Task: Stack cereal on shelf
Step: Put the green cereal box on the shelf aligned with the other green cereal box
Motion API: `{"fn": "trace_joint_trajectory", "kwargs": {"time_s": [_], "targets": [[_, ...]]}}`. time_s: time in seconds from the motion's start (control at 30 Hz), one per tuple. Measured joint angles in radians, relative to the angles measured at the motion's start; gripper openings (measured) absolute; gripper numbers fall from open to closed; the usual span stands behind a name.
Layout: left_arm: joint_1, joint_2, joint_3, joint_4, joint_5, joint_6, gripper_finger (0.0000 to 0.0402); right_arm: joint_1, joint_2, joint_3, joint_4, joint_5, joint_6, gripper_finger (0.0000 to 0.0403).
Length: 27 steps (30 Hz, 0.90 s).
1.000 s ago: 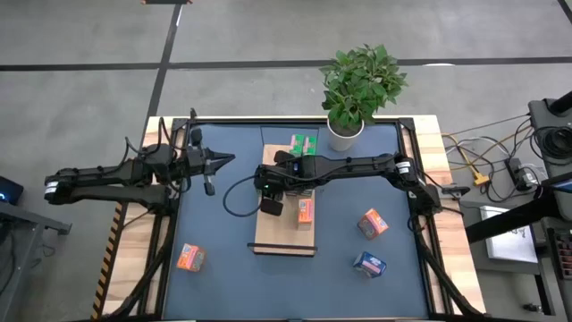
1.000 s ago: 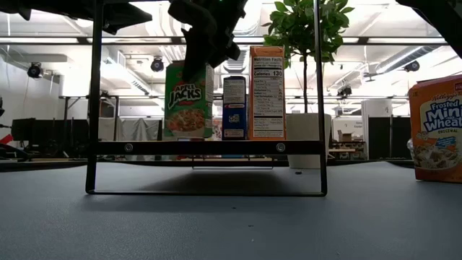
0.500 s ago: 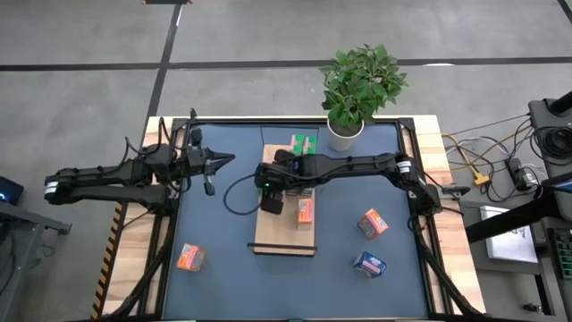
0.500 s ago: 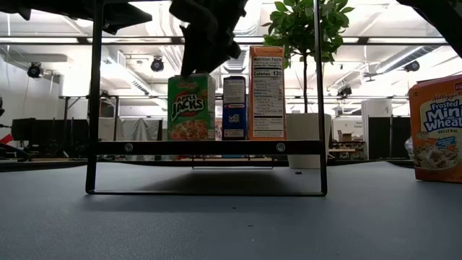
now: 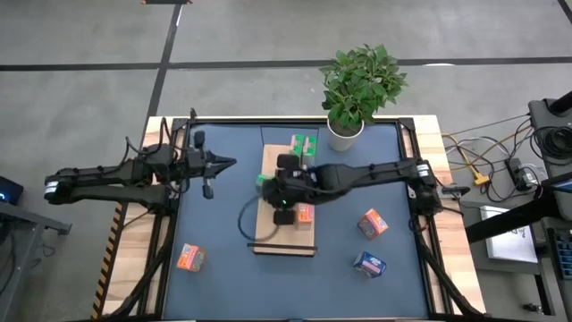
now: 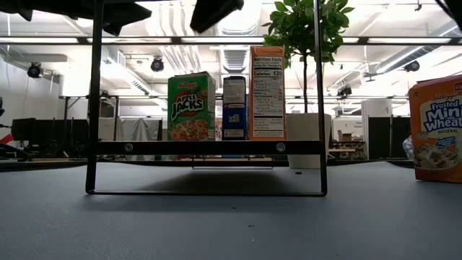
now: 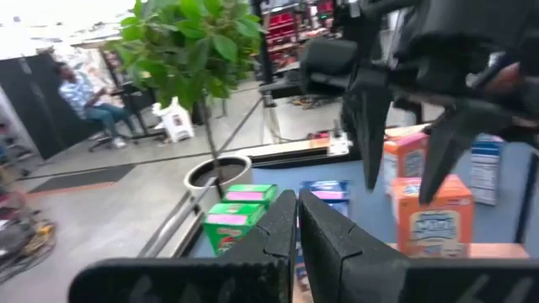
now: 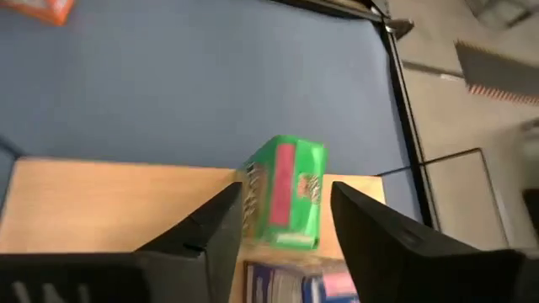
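Note:
The shelf (image 5: 266, 234) is a light-wood board in the middle of the blue table. In the low view a green cereal box (image 6: 191, 106), a blue one (image 6: 234, 107) and an orange one (image 6: 267, 92) stand upright on it. My right gripper (image 5: 275, 190) hangs open above the green box (image 8: 282, 206), one finger to each side, touching nothing. More green boxes (image 5: 304, 143) stand at the shelf's far end. My left gripper (image 5: 228, 163) waits shut at the table's left, pointing level toward the shelf.
Loose boxes lie on the table: an orange one (image 5: 189, 258) near left, an orange one (image 5: 373, 222) and a blue one (image 5: 369, 264) near right. A potted plant (image 5: 357, 89) stands at the far edge. Black frame bars (image 6: 95, 94) rise around the shelf.
My right gripper has set the green box down upright on the shelf and let go. It has then risen clear. The box stays standing beside the blue one.

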State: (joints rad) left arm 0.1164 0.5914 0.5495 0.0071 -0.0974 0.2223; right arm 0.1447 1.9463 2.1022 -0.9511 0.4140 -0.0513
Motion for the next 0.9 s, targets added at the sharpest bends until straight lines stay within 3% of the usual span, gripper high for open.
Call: {"fn": "trace_joint_trajectory", "kwargs": {"time_s": [0.27, 0.57, 0.9], "targets": [[-0.017, 0.020, 0.000, 0.020, 0.032, -0.028, 0.0000, 0.097, -0.108, -0.172, 0.092, 0.017, -0.006, 0.0106], [-0.071, 0.063, 0.000, 0.050, 0.037, -0.081, 0.0000, 0.154, -0.292, -0.575, 0.478, 0.016, -0.080, 0.0059], [-0.176, 0.148, 0.000, 0.082, 0.037, -0.149, 0.0000, 0.156, -0.510, -0.977, 0.949, -0.002, -0.214, 0.0053]]}}
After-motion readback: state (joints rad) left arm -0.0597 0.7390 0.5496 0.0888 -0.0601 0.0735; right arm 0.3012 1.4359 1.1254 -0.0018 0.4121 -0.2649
